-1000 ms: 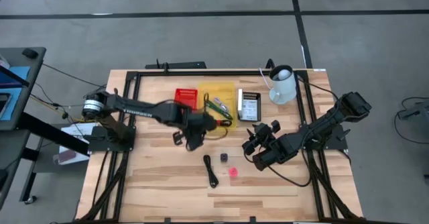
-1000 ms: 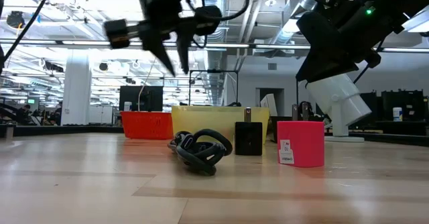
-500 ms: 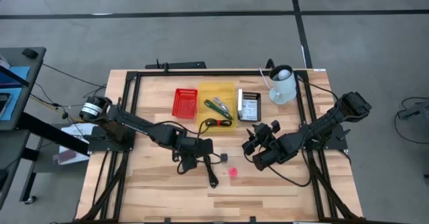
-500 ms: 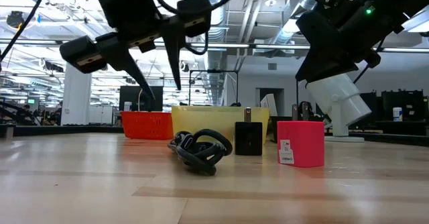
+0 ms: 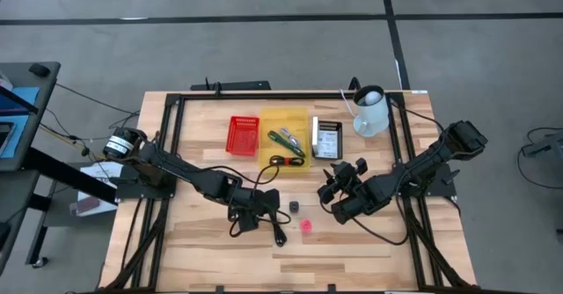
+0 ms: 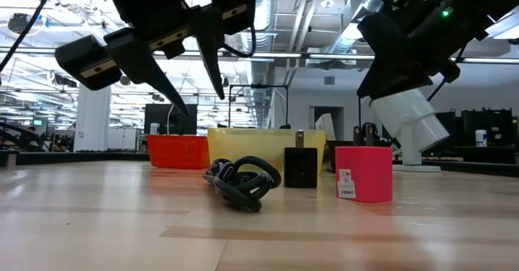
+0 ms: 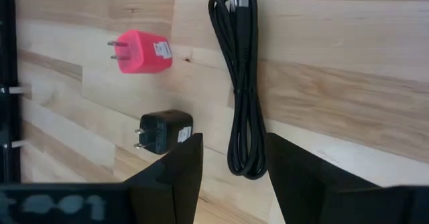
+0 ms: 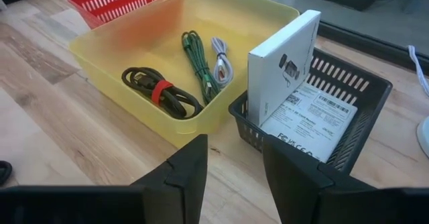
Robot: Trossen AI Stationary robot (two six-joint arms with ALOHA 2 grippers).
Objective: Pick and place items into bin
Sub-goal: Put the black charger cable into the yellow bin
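Note:
My left gripper (image 5: 261, 213) hovers open above the table's near middle, with its fingers (image 6: 212, 75) pointing down. Just beyond its fingertips (image 7: 231, 174) a coiled black cable (image 7: 241, 83) lies flat on the wood. A black plug (image 7: 163, 131) and a pink-red plug (image 7: 142, 49) lie beside the cable. The yellow bin (image 8: 201, 23) holds a green cable (image 8: 198, 60), a white cable (image 8: 221, 60) and a black cable with a red tie (image 8: 161, 91). My right gripper (image 5: 336, 181) waits open, right of the bin, and touches nothing.
A red basket (image 5: 244, 134) stands left of the yellow bin (image 5: 286, 122). To the bin's right is a black basket (image 8: 348, 103) holding a white box (image 8: 281, 70). A white jug (image 5: 371, 111) stands at the far right. Bare wood stretches along the near edge.
My left gripper has moved from beside the yellow bin toward the table's near edge. It has also come down lower, and now hangs over the black cable. The cable and both plugs have stayed where they were.

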